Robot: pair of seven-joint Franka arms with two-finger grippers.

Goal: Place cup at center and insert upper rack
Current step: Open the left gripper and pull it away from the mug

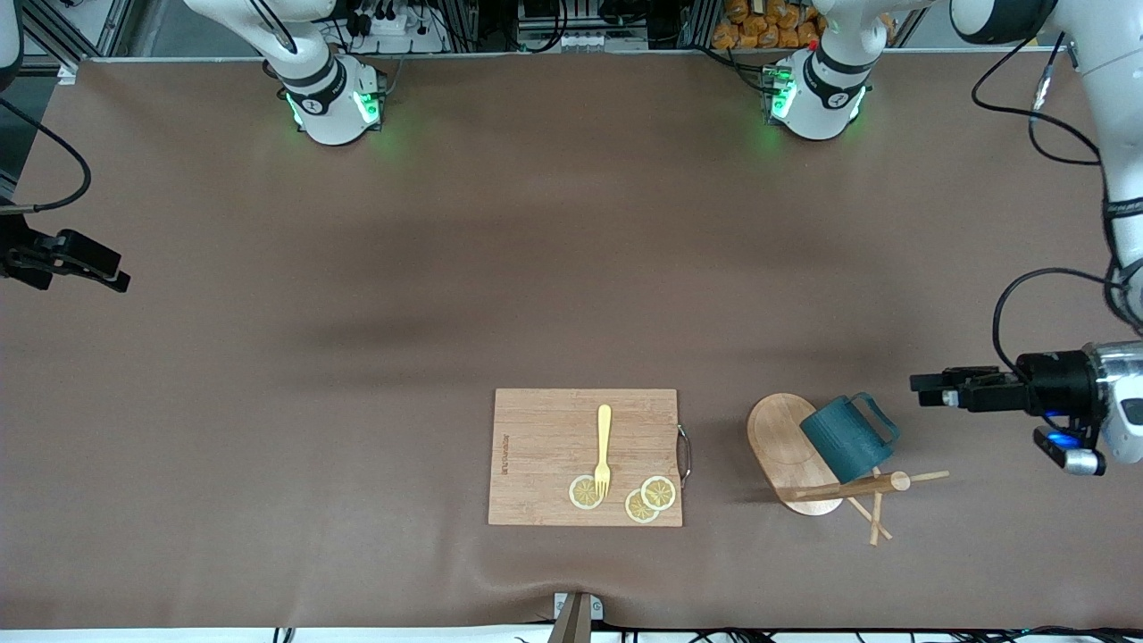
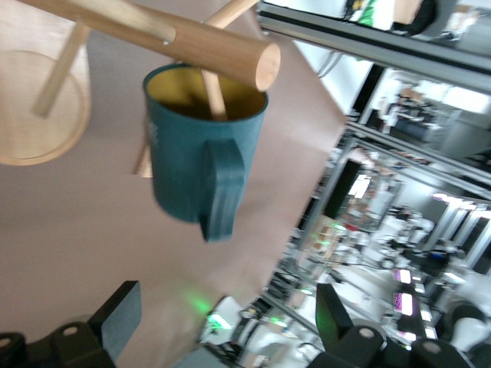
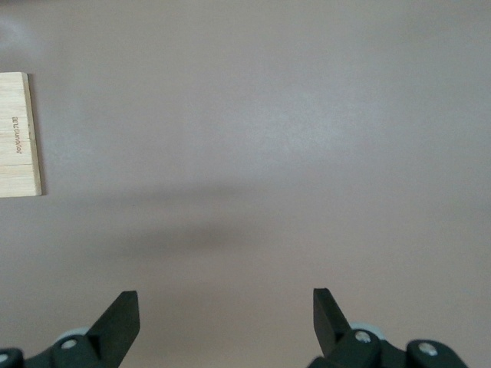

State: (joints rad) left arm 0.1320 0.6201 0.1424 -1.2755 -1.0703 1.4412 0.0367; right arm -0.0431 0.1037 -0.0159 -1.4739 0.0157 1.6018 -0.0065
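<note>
The upper rack (image 1: 804, 451) stands beside the cutting board (image 1: 585, 455), toward the left arm's end. The cup (image 1: 844, 438) hangs on its peg. The left gripper (image 1: 920, 390), jaws apart, hovers beside the cup; a careless pull could topple the rack. The right gripper (image 1: 123, 284) waits, jaws apart.

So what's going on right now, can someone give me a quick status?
Left end effector open, beside the cup. Right end effector open, waiting over bare table. Cup hanging on the mug tree, nothing grasped. Cutting board with fork nearby.
</note>
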